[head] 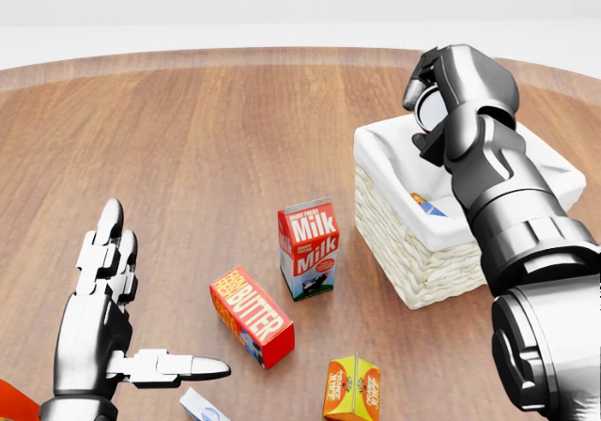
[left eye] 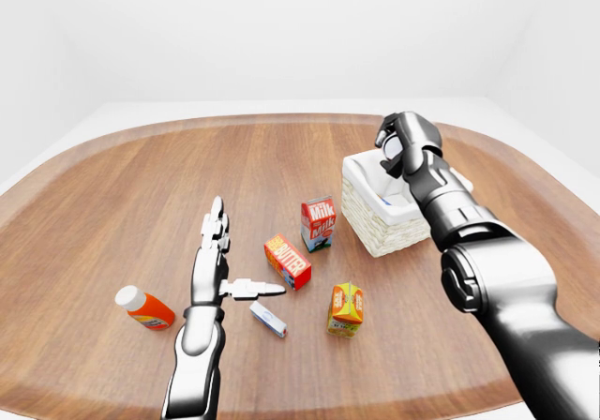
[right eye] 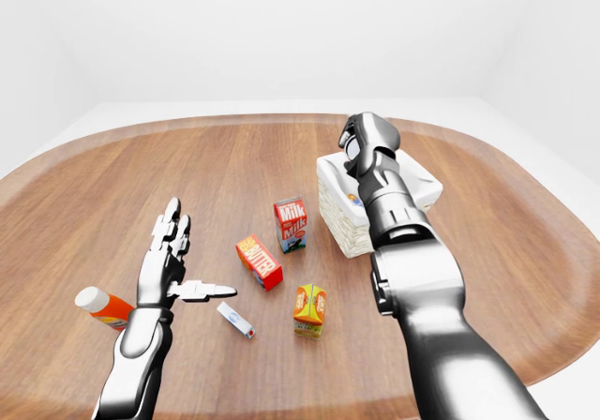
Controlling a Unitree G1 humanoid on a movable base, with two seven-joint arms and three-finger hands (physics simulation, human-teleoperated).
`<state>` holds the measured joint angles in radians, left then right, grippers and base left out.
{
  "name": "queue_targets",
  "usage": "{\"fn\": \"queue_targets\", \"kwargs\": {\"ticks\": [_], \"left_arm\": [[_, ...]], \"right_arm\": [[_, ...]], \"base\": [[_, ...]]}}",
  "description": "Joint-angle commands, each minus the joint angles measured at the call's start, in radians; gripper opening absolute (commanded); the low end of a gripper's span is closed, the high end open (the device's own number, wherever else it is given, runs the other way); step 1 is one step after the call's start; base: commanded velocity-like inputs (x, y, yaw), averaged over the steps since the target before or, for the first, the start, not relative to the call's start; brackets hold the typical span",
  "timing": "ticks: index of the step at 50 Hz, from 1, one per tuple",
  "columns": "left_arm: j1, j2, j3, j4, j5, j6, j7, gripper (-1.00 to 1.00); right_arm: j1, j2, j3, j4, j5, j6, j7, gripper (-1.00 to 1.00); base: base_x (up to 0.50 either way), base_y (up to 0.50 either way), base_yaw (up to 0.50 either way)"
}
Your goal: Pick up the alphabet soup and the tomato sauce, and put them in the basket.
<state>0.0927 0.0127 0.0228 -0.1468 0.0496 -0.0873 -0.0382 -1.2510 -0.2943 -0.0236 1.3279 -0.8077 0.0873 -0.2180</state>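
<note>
My right hand point(head: 434, 75) is curled tight round a can point(head: 431, 61) above the basket point(head: 427, 269) — rigid, smooth metal (likely slippery), best gripped round its side. My left hand point(head: 105, 319) hangs spread, empty.

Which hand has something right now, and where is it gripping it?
The right hand, over the basket, has its fingers closed round a can, gripping its side. The left hand is open and empty.

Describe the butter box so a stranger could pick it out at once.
Start at the white-lined wicker basket on the wooden table, then move toward the head view's lower left, past the upright milk carton. The butter box lies there on its long side, red and orange with BUTTER in big white letters.
</note>
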Motion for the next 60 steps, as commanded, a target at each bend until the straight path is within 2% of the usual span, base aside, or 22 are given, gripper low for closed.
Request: {"fn": "queue_targets", "kwargs": {"ticks": [1,11,20,54,56,58,59,60], "left_arm": [[-0.001,0.000,0.008,-0.014,-0.006,0.000,0.005,1.00],[-0.001,-0.001,0.008,-0.015,-0.006,0.000,0.005,1.00],[0.000,-0.002,0.005,-0.006,-0.004,0.000,0.006,1.00],[-0.002,-0.001,0.007,-0.013,-0.006,0.000,0.007,1.00],[-0.002,-0.001,0.007,-0.011,-0.006,0.000,0.007,1.00],[-0.004,-0.001,0.008,-0.006,-0.007,0.000,0.007,1.00],[-0.002,-0.001,0.007,-0.020,-0.006,0.000,0.007,1.00],[-0.003,-0.002,0.007,-0.018,-0.006,0.000,0.007,1.00]], "right_arm": [[0.025,0.008,0.004,0.004,-0.030,0.000,-0.033,-1.00],[0.050,0.020,0.029,0.013,-0.089,0.000,-0.032,-1.00],[0.064,0.021,0.003,0.014,-0.080,0.000,-0.042,-1.00],[0.090,0.014,-0.001,0.014,-0.060,0.000,-0.050,-1.00],[0.088,0.014,-0.002,0.015,-0.059,0.000,-0.049,-0.73],[0.089,0.015,0.000,0.016,-0.061,0.000,-0.048,0.17],[0.088,0.016,0.002,0.016,-0.064,0.000,-0.046,1.00],[0.087,0.017,0.002,0.016,-0.064,0.000,-0.045,1.00]], "base": [[0.00,0.00,0.00],[0.00,0.00,0.00],[0.00,0.00,0.00],[0.00,0.00,0.00],[0.00,0.00,0.00],[0.00,0.00,0.00],[0.00,0.00,0.00],[0.00,0.00,0.00]]}}
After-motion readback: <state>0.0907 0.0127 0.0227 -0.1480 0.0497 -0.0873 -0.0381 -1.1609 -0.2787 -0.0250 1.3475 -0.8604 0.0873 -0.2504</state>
